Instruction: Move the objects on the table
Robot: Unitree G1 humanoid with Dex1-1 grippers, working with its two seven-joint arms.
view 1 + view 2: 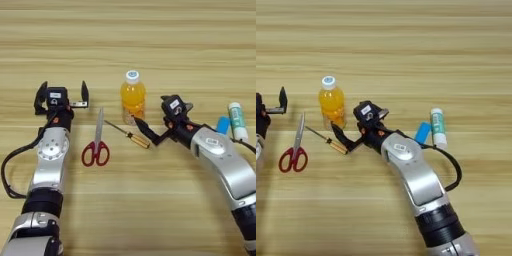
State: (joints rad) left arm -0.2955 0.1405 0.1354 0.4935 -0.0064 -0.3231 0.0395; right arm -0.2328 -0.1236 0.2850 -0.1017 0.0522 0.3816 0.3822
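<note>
The orange-juice bottle [132,96] stands upright near the middle of the wooden table [128,40], its white cap on top. Just in front of it lies the thin screwdriver [128,134], set diagonally, with the metal shaft pointing up and to the left and the amber handle nearest the right tool. To the left of the screwdriver lie the red-handled scissors [96,142], blades shut and pointing away from the robot, the handle loops nearest it. To the right, well apart from the bottle, the blue eraser block [422,131] lies tilted just beside the white-green glue stick [438,127], which lies on its side with its white cap at the far end.

The right tool [152,125] sits low over the table just right of the bottle's base. Its lower black finger [143,128] reaches to the base of the bottle, and the other finger sits higher, beside the bottle; the two are spread and nothing is pinched between them. The right arm runs back past the eraser toward the lower right corner.

The left tool [61,96] rests to the left of the scissors, its two black fingers spread wide apart and pointing away from the robot, gripping nothing.
</note>
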